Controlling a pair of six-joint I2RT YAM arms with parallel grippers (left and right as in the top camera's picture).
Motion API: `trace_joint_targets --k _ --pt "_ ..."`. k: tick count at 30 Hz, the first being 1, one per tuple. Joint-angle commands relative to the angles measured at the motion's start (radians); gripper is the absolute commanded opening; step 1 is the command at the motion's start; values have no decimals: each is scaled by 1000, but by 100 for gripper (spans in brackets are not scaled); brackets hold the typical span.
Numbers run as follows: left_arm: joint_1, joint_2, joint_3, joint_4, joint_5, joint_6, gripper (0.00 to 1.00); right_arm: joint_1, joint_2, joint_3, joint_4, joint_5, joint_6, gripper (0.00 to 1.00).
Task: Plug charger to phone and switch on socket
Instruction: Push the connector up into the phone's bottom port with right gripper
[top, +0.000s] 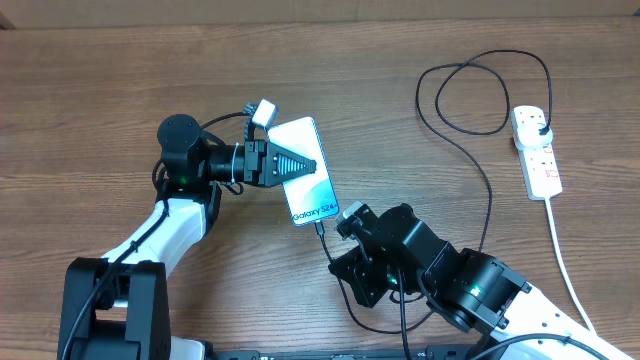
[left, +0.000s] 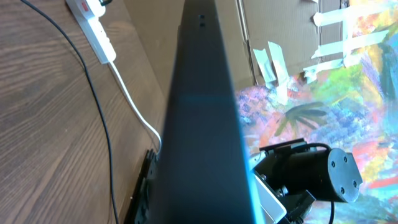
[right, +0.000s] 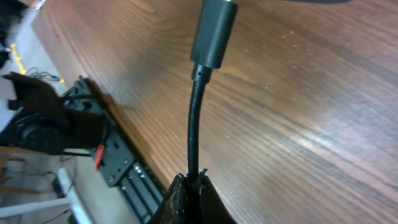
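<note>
**Q:** What forms and materials are shown?

**A:** The phone (top: 318, 195) is a slim rounded rectangle. It has a glossy pale blue-white screen, a thin dark edge and "Galaxy" lettering near its lower end. The charger (right: 192, 118) is a thin, round black cable lying in loose loops, and it ends in a smooth matte connector sleeve (right: 214, 31). Its white plug (top: 541, 122) sits in the socket (top: 540, 158), an elongated white plastic strip with red markings and a thick white cord (left: 135, 102).

**Q:** How do the pincers stand, and where are the items?

**A:** The left gripper (top: 300, 163) is clamped on the phone near its upper half and holds it tilted at table centre. The right gripper (right: 190, 186) is pinched on the charger cable just behind the sleeve. The sleeve reaches the phone's lower short edge, but whether it is seated cannot be told. The socket lies at the far right, well apart from the phone.

**Q:** And the surface and surroundings?

**A:** The table (top: 120, 70) is brown, streaked wood-grain laminate. Beyond it, the left wrist view shows a brightly painted board (left: 348, 74).

**Q:** What are the counts?

**A:** There are two arms, two grippers, one phone, one charger and one socket.
</note>
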Motion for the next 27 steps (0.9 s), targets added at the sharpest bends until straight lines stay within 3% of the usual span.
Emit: trace_joint_targets --k 1,13,20,27 --pt "-25 1 18 4 45 37 4 -2 -5 26 34 114 -27 4" --pt "-35 1 17 4 44 45 4 -3 -5 50 97 113 -18 5" --pt "-34 1 18 5 44 75 4 -3 -6 50 46 103 9 29" --pt "-34 1 18 5 44 82 4 -3 -5 49 65 68 43 33"
